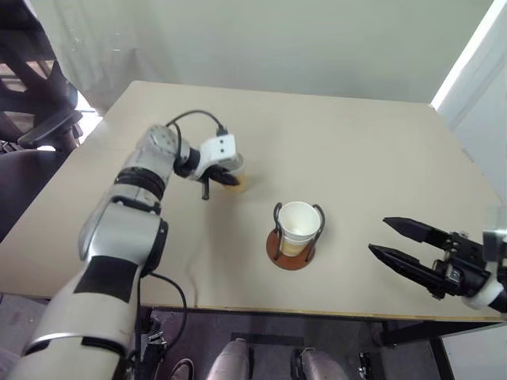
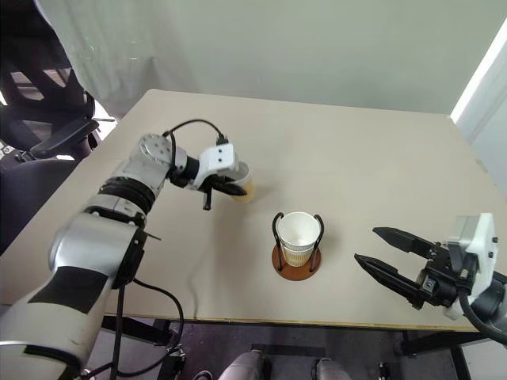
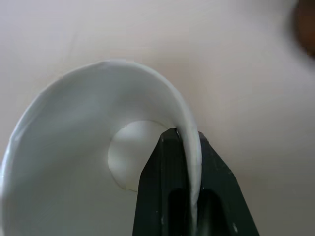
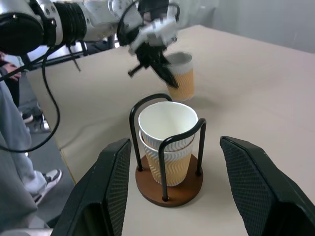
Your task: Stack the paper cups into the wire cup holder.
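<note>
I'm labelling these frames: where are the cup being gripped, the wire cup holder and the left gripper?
gripped paper cup (image 4: 182,81), right wrist view, outer wall.
wire cup holder (image 4: 166,192), right wrist view, disc base.
left gripper (image 3: 189,162), left wrist view, between fingertips.

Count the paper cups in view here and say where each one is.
3. Two are nested in the wire cup holder near the table's front edge: the upper cup sits inside the lower cup. The third cup is farther back, its rim pinched by the left gripper.
</note>
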Robot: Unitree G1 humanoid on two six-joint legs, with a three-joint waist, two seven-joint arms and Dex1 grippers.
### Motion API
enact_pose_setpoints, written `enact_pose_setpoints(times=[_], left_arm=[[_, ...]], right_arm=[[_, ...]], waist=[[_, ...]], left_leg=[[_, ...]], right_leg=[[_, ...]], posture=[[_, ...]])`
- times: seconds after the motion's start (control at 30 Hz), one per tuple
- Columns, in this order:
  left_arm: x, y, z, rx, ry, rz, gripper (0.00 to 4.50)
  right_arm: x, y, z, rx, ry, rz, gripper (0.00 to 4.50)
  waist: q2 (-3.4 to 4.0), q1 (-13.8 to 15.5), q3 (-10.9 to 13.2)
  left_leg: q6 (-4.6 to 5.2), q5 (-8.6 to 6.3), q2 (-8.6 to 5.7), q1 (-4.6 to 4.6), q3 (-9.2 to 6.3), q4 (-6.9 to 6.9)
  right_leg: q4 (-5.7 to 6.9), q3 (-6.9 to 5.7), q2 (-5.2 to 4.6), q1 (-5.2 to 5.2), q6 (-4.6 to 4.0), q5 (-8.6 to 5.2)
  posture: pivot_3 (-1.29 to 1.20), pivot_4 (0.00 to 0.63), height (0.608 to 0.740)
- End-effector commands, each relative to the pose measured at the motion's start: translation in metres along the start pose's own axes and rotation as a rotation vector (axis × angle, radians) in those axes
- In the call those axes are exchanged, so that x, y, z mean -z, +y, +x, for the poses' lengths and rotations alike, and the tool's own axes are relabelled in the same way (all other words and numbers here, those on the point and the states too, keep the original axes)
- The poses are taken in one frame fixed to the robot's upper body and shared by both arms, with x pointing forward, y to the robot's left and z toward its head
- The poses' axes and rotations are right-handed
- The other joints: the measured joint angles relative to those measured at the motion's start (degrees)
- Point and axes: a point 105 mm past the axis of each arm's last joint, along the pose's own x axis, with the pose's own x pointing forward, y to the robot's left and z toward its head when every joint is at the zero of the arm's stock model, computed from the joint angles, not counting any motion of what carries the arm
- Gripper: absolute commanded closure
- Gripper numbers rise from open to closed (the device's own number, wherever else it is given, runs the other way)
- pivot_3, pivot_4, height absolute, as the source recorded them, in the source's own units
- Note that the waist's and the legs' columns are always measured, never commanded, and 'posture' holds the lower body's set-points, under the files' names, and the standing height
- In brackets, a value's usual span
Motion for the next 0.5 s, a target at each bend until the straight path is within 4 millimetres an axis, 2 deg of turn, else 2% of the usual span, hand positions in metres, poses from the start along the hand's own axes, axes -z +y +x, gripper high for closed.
enact_pose_setpoints(times=[0.03,0.2,0.37,0.5], left_arm=[[-0.073,0.009,-0.025,0.056,-0.201,0.154,4.47],[-0.135,0.005,-0.031,0.136,-0.322,0.246,4.47],[-0.159,-0.023,-0.028,0.301,-0.337,0.347,4.47],[-0.163,-0.043,-0.022,0.424,-0.321,0.384,4.47]], right_arm=[[-0.009,0.002,-0.006,0.021,-0.029,-0.044,1.57],[-0.012,0.003,-0.014,0.055,-0.044,-0.052,1.57],[-0.024,0.014,-0.023,0.062,-0.129,-0.041,1.57],[-0.022,0.016,-0.028,0.108,-0.112,-0.039,1.57]], waist=[[0.00,0.0,0.0],[0.08,-0.1,0.0],[0.14,-0.3,0.1],[0.16,-0.4,0.0]], left_leg=[[0.15,-0.09,-0.02,0.00,0.00,0.00],[0.41,-0.35,-0.10,0.05,0.06,-0.02],[0.22,-0.42,-0.05,0.09,0.24,-0.04],[-0.19,-0.29,0.04,0.15,0.31,-0.02]], right_leg=[[-0.02,0.00,-0.01,0.02,0.00,0.00],[-0.03,0.09,-0.13,0.02,0.04,-0.02],[0.05,0.19,-0.06,-0.06,0.06,-0.01],[0.06,0.36,-0.03,-0.04,0.11,-0.03]], posture=[[0.00,0.150,0.740],[0.00,0.150,0.740],[0.00,0.150,0.740],[0.00,0.150,0.740]])
